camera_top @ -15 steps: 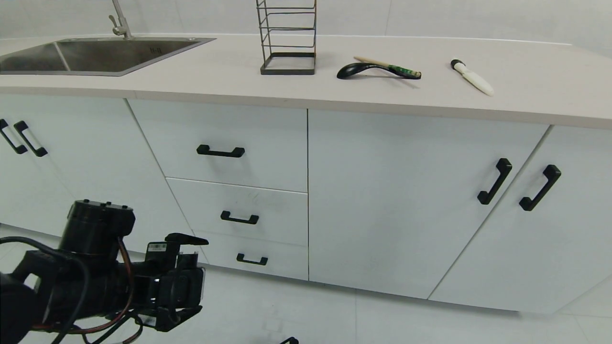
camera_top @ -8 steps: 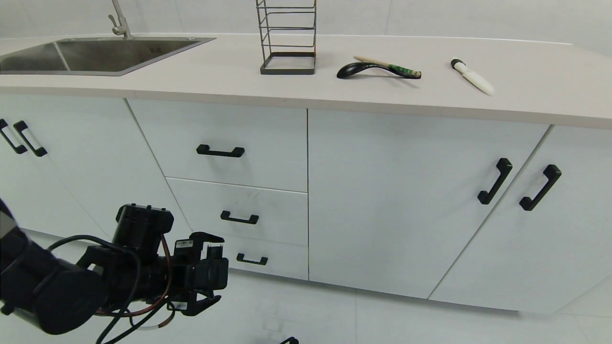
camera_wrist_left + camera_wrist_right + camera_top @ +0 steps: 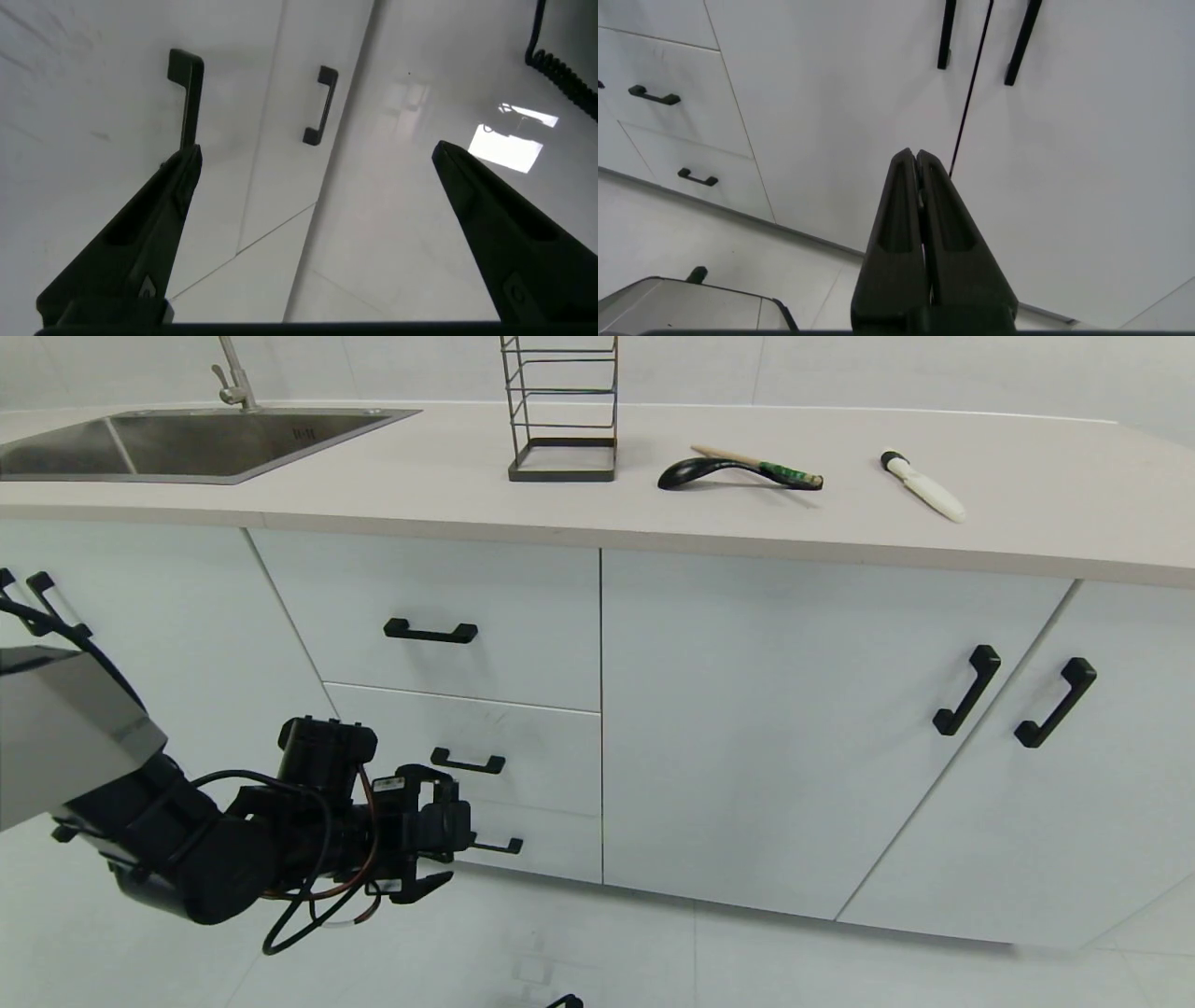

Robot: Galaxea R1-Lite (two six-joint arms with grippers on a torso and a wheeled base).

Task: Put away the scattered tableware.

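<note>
On the countertop [image 3: 448,485] lie a black spoon [image 3: 695,473], a wooden stick with a green end [image 3: 761,464] resting across the spoon, and a white knife-like utensil with a black tip [image 3: 921,485]. My left gripper [image 3: 446,831] hangs low in front of the drawer stack, open and holding nothing, just left of the bottom drawer handle [image 3: 493,845]. In the left wrist view its fingers [image 3: 140,243] spread wide toward two drawer handles [image 3: 320,105]. My right gripper [image 3: 917,161] is shut and empty, pointing at the lower cabinet doors [image 3: 831,103].
A black wire rack [image 3: 563,415] stands on the counter left of the spoon. A steel sink [image 3: 187,434] with a tap sits at the far left. Three drawers with black handles [image 3: 430,632] and cabinet doors with handles [image 3: 966,691] fill the front; tiled floor lies below.
My left arm has moved right and forward, bringing its open gripper from the lower left up close to the lower drawer handles. The utensils on the counter have not moved.
</note>
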